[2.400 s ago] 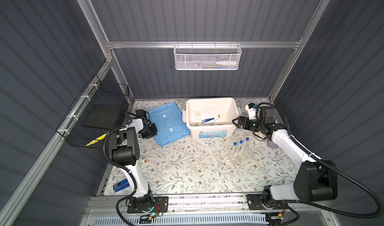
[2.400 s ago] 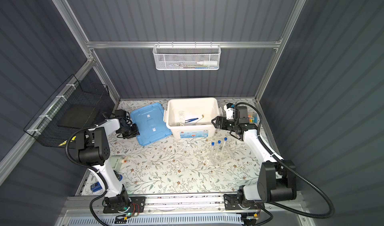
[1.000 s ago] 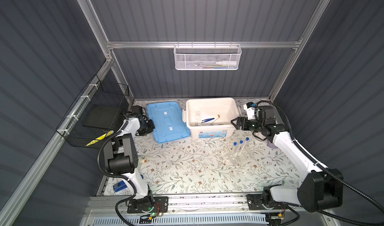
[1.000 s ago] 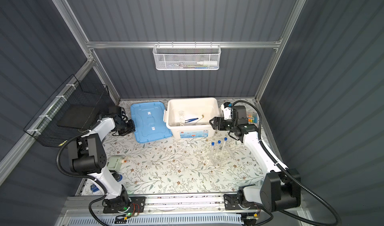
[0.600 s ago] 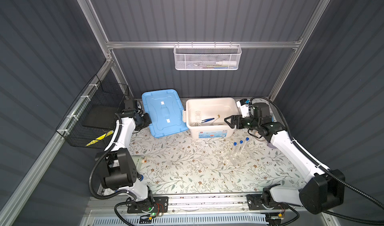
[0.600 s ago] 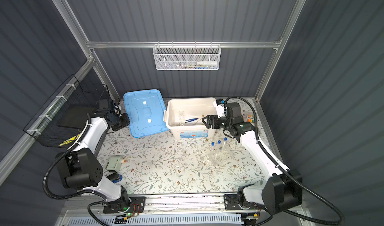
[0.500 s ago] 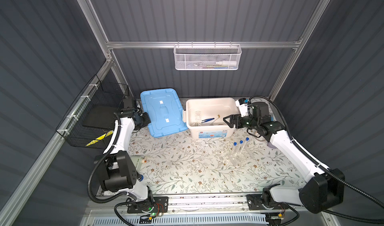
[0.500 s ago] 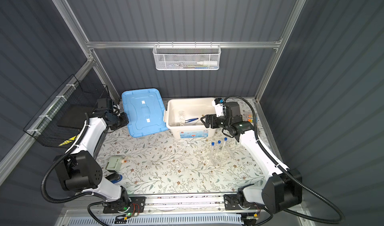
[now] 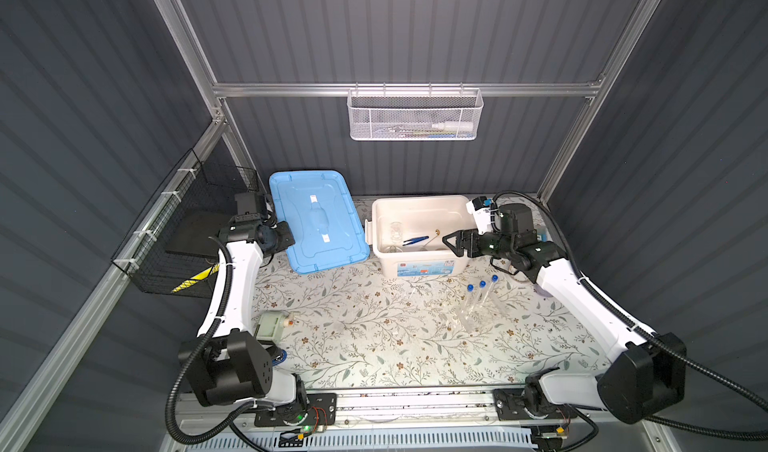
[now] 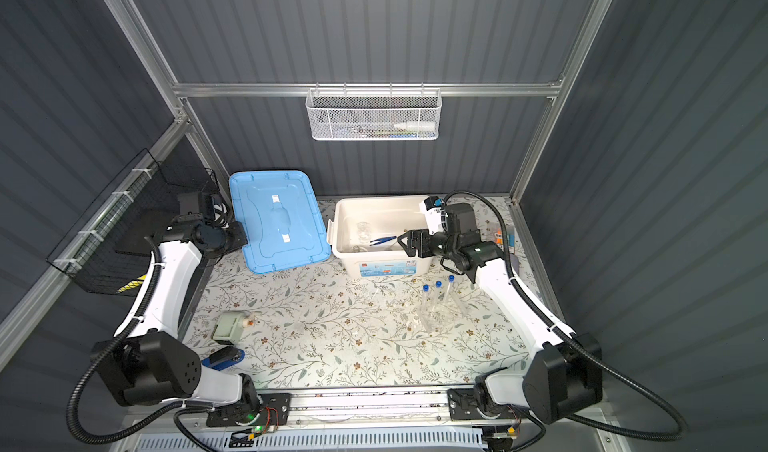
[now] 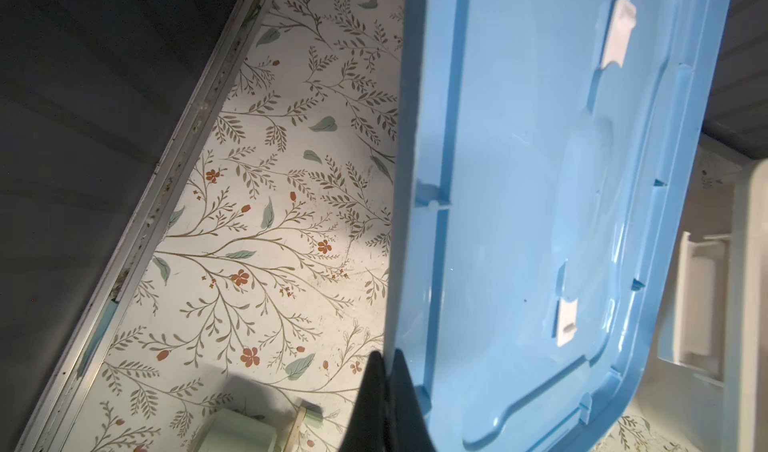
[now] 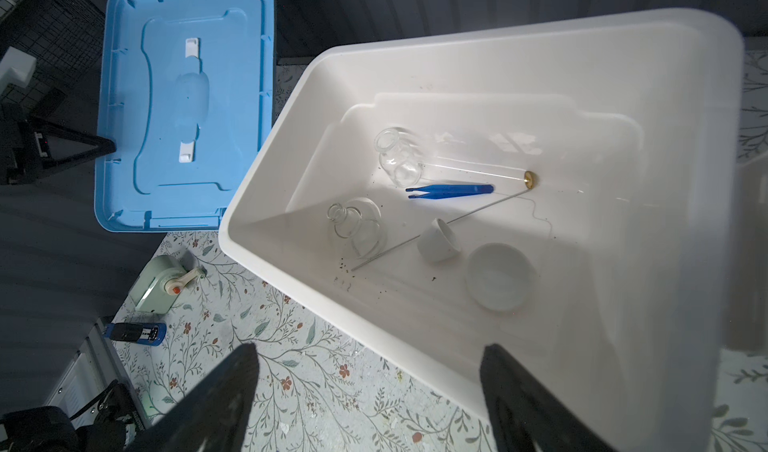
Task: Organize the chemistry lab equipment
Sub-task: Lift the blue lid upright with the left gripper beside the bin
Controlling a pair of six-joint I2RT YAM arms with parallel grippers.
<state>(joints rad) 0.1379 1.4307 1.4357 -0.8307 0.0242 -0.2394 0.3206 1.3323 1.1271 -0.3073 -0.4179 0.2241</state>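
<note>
Left wrist: left pincer [image 11: 386, 356] clamps blue lid [image 11: 519, 180] (tilted); right pincer [image 12: 370, 350] gapes.

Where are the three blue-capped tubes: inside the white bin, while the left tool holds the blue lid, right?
The blue-capped tubes are on the table in front of the white bin, not inside it, as both top views show. The left tool holds the blue lid.
</note>
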